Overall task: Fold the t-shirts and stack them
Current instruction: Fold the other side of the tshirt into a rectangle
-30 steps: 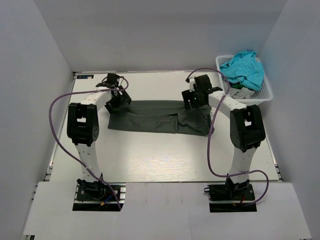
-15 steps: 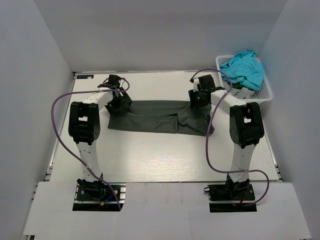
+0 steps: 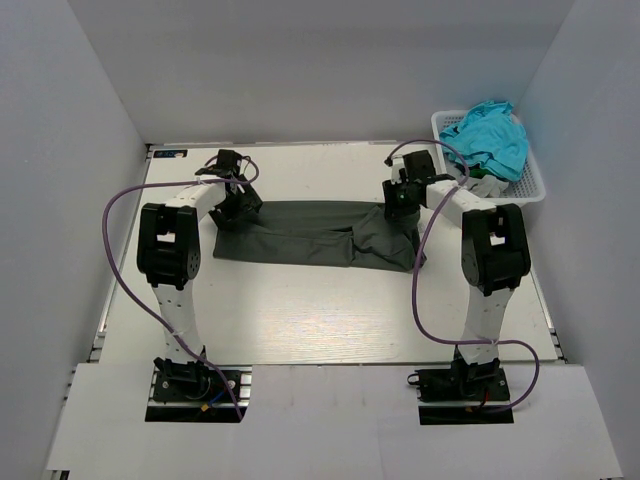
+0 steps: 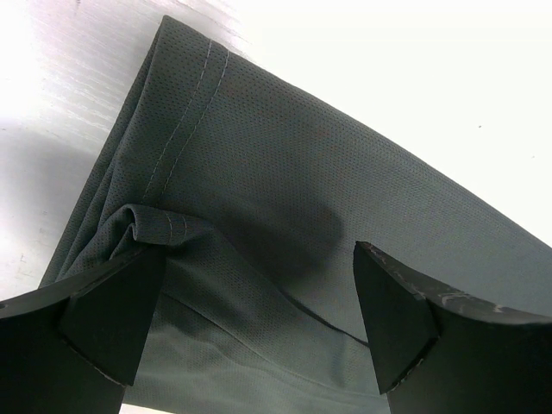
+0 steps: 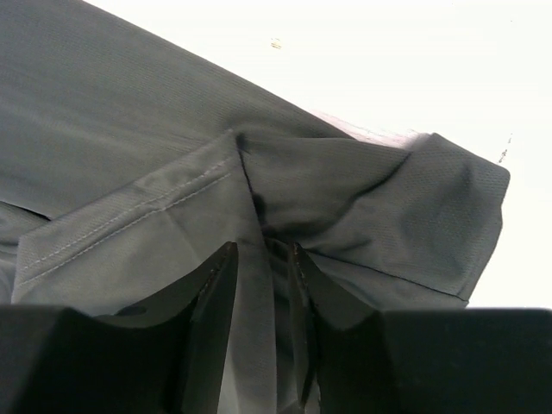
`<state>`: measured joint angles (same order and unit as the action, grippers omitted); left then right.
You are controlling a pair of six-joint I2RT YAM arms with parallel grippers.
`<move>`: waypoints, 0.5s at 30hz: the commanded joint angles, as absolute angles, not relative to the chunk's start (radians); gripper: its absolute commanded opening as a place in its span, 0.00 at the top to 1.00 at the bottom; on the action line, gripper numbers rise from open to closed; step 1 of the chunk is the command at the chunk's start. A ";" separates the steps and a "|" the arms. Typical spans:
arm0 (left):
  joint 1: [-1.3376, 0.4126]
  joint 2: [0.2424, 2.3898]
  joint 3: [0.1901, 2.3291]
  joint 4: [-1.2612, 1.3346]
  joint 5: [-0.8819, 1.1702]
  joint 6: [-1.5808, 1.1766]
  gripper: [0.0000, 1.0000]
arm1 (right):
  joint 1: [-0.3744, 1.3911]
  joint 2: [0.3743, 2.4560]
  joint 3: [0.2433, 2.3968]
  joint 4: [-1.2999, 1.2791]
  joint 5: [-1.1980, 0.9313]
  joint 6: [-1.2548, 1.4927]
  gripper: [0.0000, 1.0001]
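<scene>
The dark charcoal-grey t-shirt [image 3: 300,232] lies as a long folded strip across the middle of the table. My left gripper [image 3: 236,206] is at its left end. In the left wrist view this gripper [image 4: 259,293] is wide open over the cloth [image 4: 328,198], and its left finger touches a bunched hem [image 4: 159,226]. My right gripper [image 3: 401,203] is at the shirt's right end. In the right wrist view it [image 5: 261,254] is closed narrowly on a fold of the grey cloth [image 5: 112,147]. A turquoise t-shirt [image 3: 488,135] and a pale grey one [image 3: 478,186] lie in the basket.
The white lattice basket [image 3: 535,186] stands at the far right corner, close to the right arm. White walls enclose the table on the left, back and right. Purple cables loop beside both arms.
My right gripper has come down and a little farther right onto the shirt's right end and has closed on a fold. The left gripper has barely moved.
</scene>
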<state>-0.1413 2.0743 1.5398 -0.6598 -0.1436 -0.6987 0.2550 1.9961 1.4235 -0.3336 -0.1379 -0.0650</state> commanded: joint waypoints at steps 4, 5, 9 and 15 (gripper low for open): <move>-0.141 2.085 1.532 -0.683 -0.170 -0.690 0.00 | 0.245 1.993 1.401 -0.301 -0.204 -0.101 0.60; -0.141 2.085 1.532 -0.683 -0.170 -0.690 0.00 | 0.247 1.990 1.401 -0.299 -0.206 -0.100 0.58; -0.141 2.085 1.532 -0.683 -0.170 -0.690 0.00 | 0.250 1.994 1.401 -0.298 -0.241 -0.118 0.56; -0.141 2.094 1.542 -0.701 -0.179 -0.690 0.00 | 0.249 1.999 1.384 -0.275 -0.248 -0.115 0.70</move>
